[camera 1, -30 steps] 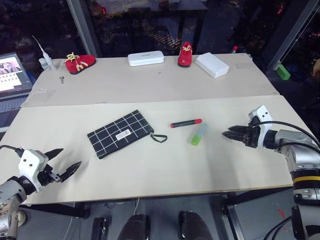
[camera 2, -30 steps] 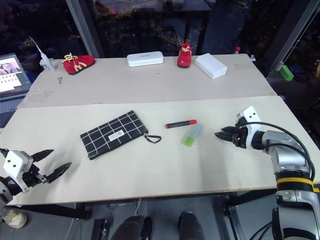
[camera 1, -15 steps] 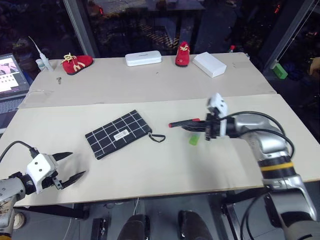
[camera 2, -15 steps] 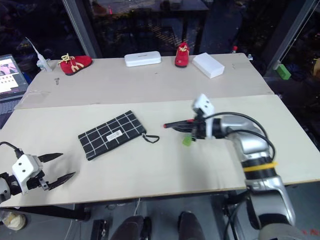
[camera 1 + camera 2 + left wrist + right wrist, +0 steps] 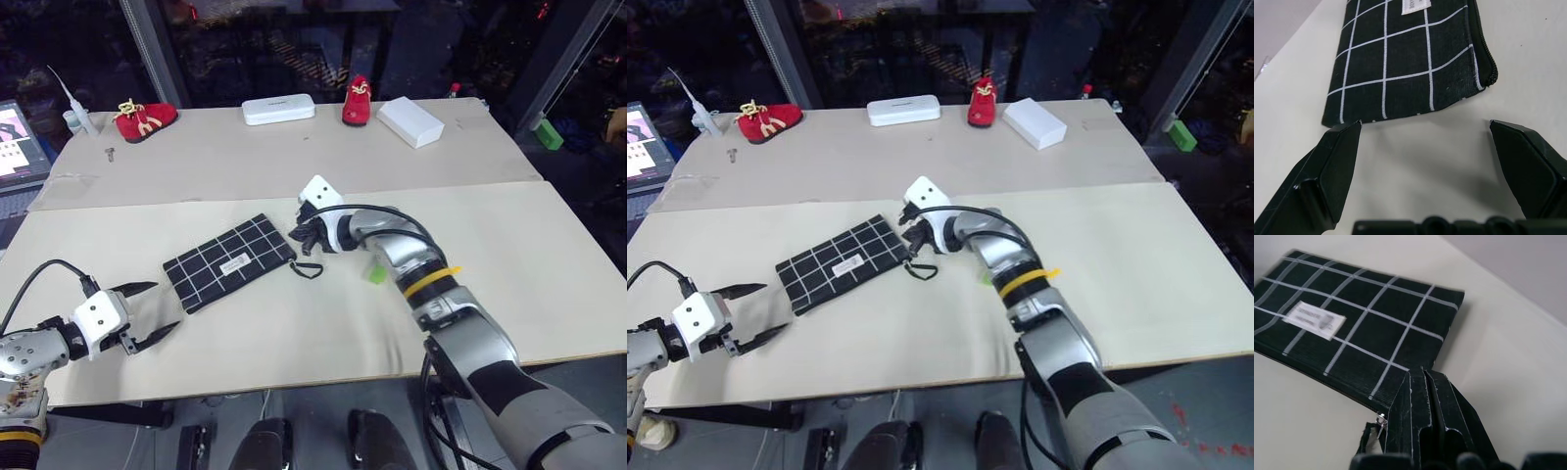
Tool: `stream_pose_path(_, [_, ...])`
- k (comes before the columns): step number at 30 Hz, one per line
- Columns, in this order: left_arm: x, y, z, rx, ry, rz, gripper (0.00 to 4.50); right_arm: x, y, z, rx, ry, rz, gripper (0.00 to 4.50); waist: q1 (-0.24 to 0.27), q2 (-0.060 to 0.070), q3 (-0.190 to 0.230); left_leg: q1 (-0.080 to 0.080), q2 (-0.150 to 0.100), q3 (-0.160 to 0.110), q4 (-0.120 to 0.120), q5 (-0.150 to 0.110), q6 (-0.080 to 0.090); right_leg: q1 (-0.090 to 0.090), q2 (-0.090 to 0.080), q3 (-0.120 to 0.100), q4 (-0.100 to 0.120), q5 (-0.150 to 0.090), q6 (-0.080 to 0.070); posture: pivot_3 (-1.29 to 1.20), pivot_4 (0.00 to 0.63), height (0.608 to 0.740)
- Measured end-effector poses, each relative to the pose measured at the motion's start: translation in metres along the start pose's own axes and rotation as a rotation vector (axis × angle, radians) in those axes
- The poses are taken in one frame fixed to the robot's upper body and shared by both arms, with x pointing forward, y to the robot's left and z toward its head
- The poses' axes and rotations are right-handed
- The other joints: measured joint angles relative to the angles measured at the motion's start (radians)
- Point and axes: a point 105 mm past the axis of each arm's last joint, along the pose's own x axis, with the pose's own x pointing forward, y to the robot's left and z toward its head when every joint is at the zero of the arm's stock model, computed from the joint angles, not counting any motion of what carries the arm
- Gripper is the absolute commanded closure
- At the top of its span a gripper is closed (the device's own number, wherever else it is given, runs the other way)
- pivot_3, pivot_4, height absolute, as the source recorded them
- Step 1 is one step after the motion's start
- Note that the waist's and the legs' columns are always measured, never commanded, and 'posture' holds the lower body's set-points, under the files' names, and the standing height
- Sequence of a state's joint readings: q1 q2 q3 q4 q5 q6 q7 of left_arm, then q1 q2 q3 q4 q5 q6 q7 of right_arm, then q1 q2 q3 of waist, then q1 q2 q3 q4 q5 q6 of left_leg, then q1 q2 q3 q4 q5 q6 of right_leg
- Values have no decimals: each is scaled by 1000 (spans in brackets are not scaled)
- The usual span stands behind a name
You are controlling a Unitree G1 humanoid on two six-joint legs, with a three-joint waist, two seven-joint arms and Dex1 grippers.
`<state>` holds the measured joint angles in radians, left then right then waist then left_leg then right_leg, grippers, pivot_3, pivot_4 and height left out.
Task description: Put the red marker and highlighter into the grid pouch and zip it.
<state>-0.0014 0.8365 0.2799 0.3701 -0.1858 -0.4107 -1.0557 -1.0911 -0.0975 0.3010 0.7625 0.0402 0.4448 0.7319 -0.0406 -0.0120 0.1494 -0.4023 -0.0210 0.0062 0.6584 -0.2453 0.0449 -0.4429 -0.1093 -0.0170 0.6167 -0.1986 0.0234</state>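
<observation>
Swinging across since a second ago, my right gripper (image 5: 297,233), fingers pressed together and empty, now sits at the pouch's (image 5: 227,260) zip end. Highlighter (image 5: 378,275) lies behind it; I can't see the marker. Left gripper (image 5: 149,314) waits spread near the pouch.

— Can the whole highlighter (image 5: 377,275) be seen?
— No. The right arm (image 5: 416,262) lies across it, so just a small green end peeks out.
— And the red marker?
— It cannot be made out near the right gripper (image 5: 299,233), and the gripper does not hold it.
— What about the grid pouch (image 5: 1410,54)?
— In the left wrist view, the far part is cut off by the edge. In the right wrist view, the black fingers (image 5: 1422,421) cover the zip corner.
</observation>
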Motion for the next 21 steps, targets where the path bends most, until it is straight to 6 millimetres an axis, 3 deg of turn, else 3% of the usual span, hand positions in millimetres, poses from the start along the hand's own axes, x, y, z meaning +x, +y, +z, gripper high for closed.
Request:
stream_pose_path(9, [0,-5,-1,-10,0,0,0,19,15,-7,6,31,48,4450,-10,0,0,3,1,0,0,0,-1,0,3,0,9,0,0,0,150,740])
stream_pose_path(16, [-1,-9,-1,-11,0,-3,0,27,30,6,3,-4,102,4450,-11,1,0,4,0,0,0,0,-2,0,3,0,10,0,0,0,150,740])
stream_pose_path(21, [-2,-9,-1,-12,0,-3,0,32,34,-11,-99,68,89,4450,-11,1,0,4,0,0,0,1,-2,0,4,0,10,0,0,0,150,740])
